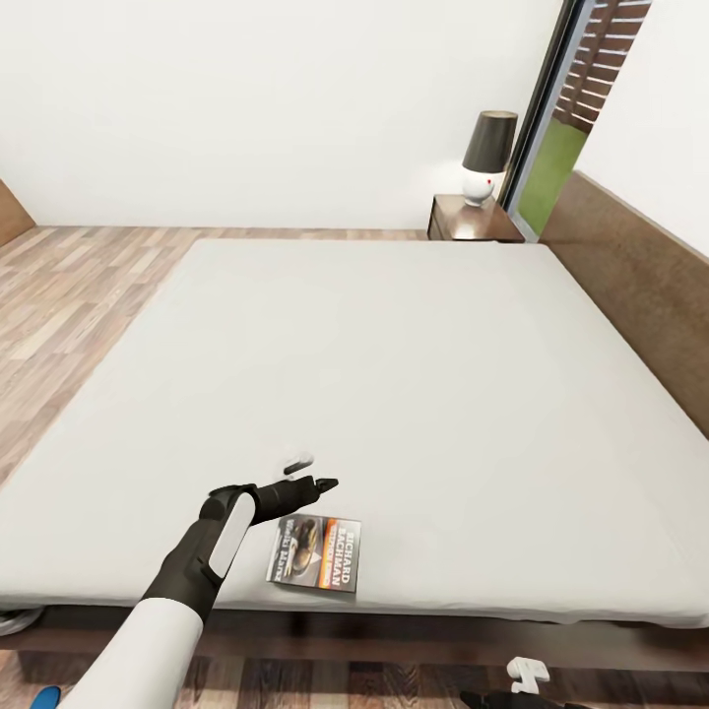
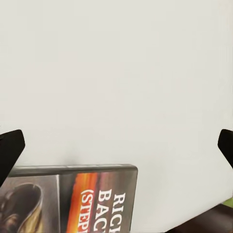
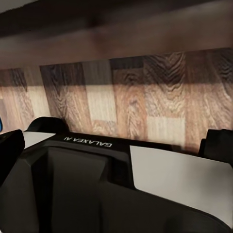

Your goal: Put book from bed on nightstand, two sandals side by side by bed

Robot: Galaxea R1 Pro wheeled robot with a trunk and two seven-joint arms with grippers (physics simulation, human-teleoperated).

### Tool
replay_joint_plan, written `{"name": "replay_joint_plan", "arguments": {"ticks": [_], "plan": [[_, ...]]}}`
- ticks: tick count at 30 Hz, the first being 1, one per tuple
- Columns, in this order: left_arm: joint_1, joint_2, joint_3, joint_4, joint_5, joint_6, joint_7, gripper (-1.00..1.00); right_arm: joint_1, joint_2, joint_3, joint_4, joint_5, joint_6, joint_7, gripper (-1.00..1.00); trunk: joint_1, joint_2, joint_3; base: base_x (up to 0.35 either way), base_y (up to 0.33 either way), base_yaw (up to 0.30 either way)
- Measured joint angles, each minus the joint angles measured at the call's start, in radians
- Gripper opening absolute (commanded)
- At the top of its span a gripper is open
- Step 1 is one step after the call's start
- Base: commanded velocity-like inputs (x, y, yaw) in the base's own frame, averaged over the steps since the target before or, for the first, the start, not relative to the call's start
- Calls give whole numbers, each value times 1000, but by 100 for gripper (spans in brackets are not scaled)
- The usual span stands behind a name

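Left end effector (image 1: pixel 313 473) hangs just above the book (image 1: pixel 316 554), with its two fingers spread wide and holding nothing. The book lies flat on the bed (image 1: pixel 394 374), close to the near edge. The job looks to be at the book step, with the pick-up not yet done. Next, the fingers likely need to drop lower and close on the thin book's edge. Its cover reads "RICHARD BACHMAN". The nightstand (image 1: pixel 471 221) stands well apart, at the far corner, with a lamp (image 1: pixel 485 156) on it. The right wrist view shows "GALAXEA" on the robot's body. The right end effector (image 3: pixel 116 145) looks spread too.
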Motion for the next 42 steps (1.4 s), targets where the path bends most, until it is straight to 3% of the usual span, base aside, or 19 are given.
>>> {"name": "replay_joint_plan", "arguments": {"ticks": [16,26,32,39,42], "plan": [[0,0,0,0,0,0,0,100,0,0,0,0,0,0,0,100,61,-112,-50,0,0,0],[0,0,0,0,0,0,0,100,0,0,0,0,0,0,0,100,61,-112,-50,0,0,0],[0,0,0,0,0,0,0,100,0,0,0,0,0,0,0,100,84,-154,-69,0,0,0],[0,0,0,0,0,0,0,100,0,0,0,0,0,0,-1,100,84,-154,-69,0,0,0],[0,0,0,0,0,0,0,100,0,-1,0,0,0,0,-1,100,96,-175,-78,0,0,0]]}}
